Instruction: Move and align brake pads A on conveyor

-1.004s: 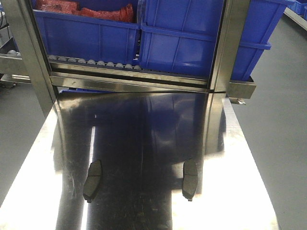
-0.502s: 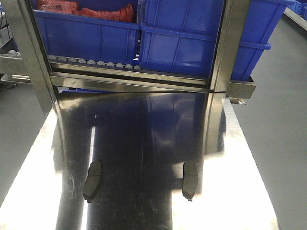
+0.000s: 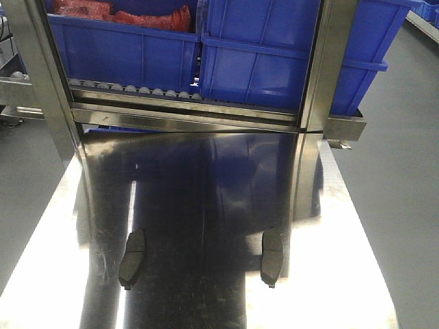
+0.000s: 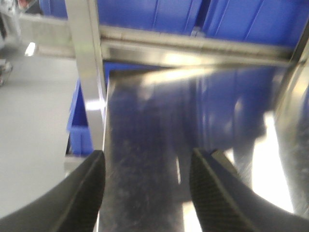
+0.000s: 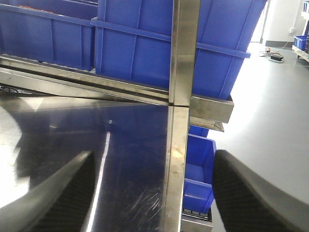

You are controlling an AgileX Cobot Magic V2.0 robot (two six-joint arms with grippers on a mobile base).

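Nothing has shifted since the earlier frames: both pads lie where they lay, and no arm has entered the front view.

The tabletop (image 3: 206, 199) is polished stainless steel, mirror-bright, with fine scratches and blue reflections. A steel rack (image 3: 178, 113) with a row of small rollers crosses its far end. Blue plastic bins (image 3: 260, 62) with ribbed walls sit on the rack. One bin on the rack's left side holds something red (image 3: 116, 12); what it is cannot be told.

Two pads show, both flat on the tabletop, well short of the rack and well apart from each other. The left pad (image 3: 132, 258) lies in line with the rack's left part, its long axis pointing roughly toward the rack with a slight tilt. The right pad (image 3: 271, 256) lies in line with the rack's right part and points almost straight at it. Each is a small, dark grey, curved oblong with a groove across its middle and a small tab at the near end.

In the left wrist view the left jaws stand wide with nothing between them. Their fingers (image 4: 82, 193) are dark and finely cross-hatched, above bare steel near the rack's left end. That view is blurred. The right jaws are wider still and grip nothing. Their fingers (image 5: 246, 193), equally textured, frame the rack's right upright.
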